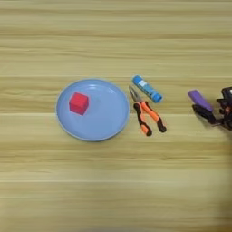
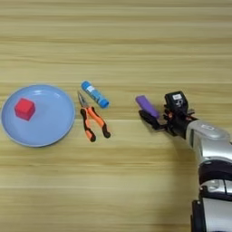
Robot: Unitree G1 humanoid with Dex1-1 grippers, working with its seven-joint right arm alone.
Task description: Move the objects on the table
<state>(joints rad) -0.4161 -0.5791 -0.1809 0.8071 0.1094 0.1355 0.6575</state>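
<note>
Right eye view tells me the red cube point(image 2: 24, 109) sits on the plate point(image 2: 54, 131), pliers point(image 2: 93, 120) and blue tube point(image 2: 95, 94) wait, and my gripper point(image 2: 152, 118), whose opening I cannot tell, touches the purple block point(image 2: 147, 105).

What the two views cut off or leave unclear

In the left eye view the claw point(image 1: 206, 113) is sliced by the right edge, with only dark fingers point(image 1: 204, 114) and a bit of its body showing, and none of the arm. In the right eye view the silver forearm point(image 2: 213, 145) runs off the bottom right corner. The purple block point(image 2: 147, 105) lies right against the claw's fingers, and whether they grip it or merely touch it cannot be told. The label on the blue tube point(image 2: 94, 94) is too small to read. The bench point(image 2: 116, 41) runs past every edge.
</note>
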